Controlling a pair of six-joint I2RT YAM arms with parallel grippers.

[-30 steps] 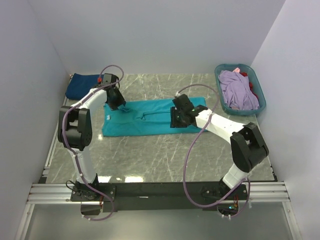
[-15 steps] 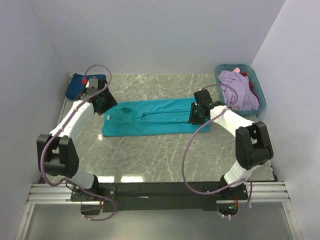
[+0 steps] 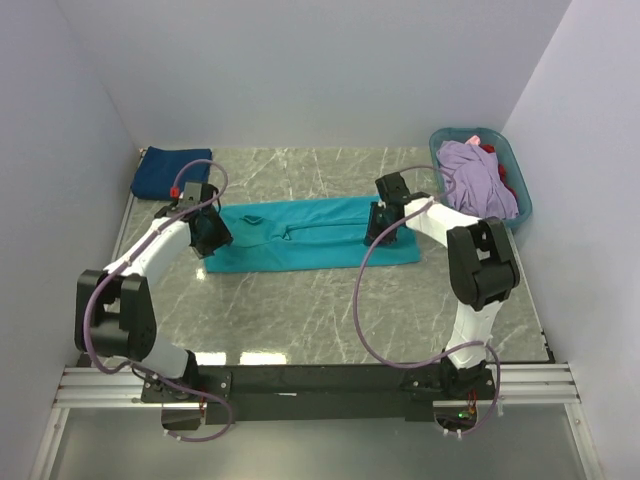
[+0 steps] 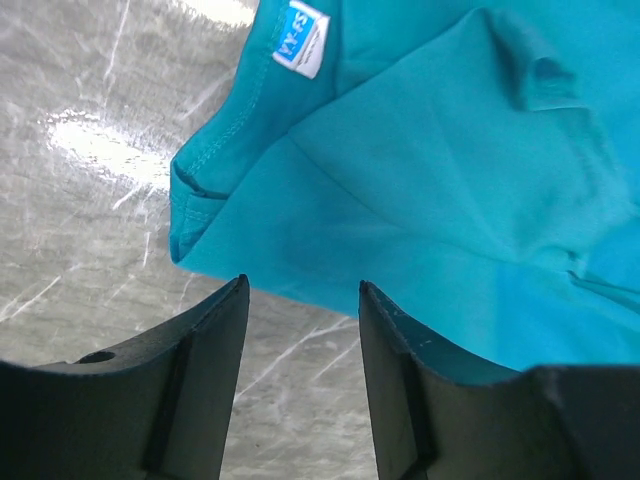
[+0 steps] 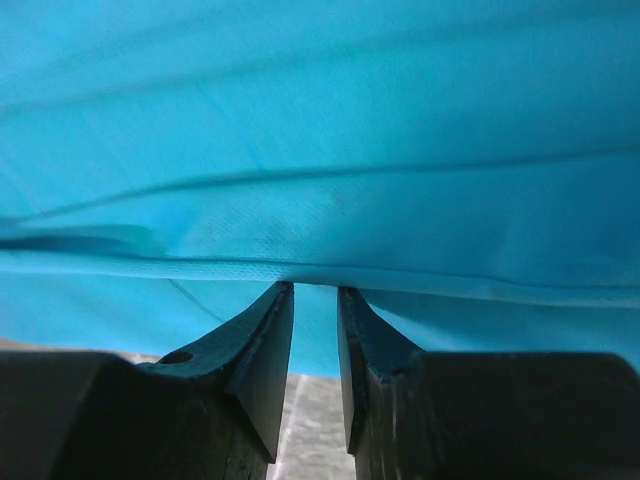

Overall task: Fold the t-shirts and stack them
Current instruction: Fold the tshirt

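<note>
A teal t-shirt (image 3: 305, 235) lies on the marble table, folded lengthwise into a long band. My left gripper (image 3: 212, 238) is at its left, collar end. In the left wrist view it (image 4: 302, 285) is open, its tips at the shirt's edge (image 4: 420, 200), with bare marble between the fingers; a white size label (image 4: 298, 45) shows. My right gripper (image 3: 378, 222) is at the shirt's right end. In the right wrist view it (image 5: 314, 287) has a narrow gap, tips touching a hem fold (image 5: 320, 265). A navy t-shirt (image 3: 170, 170) lies folded at the back left.
A teal-blue plastic basket (image 3: 445, 190) stands at the back right and holds a lavender shirt (image 3: 478, 180) and a red one (image 3: 507, 175). White walls close in the left, back and right sides. Purple cables loop from both arms over the table.
Both grippers moved slightly outward along the teal shirt; the left one then dropped forward to the collar corner. The shirt's right end reaches slightly further right.
</note>
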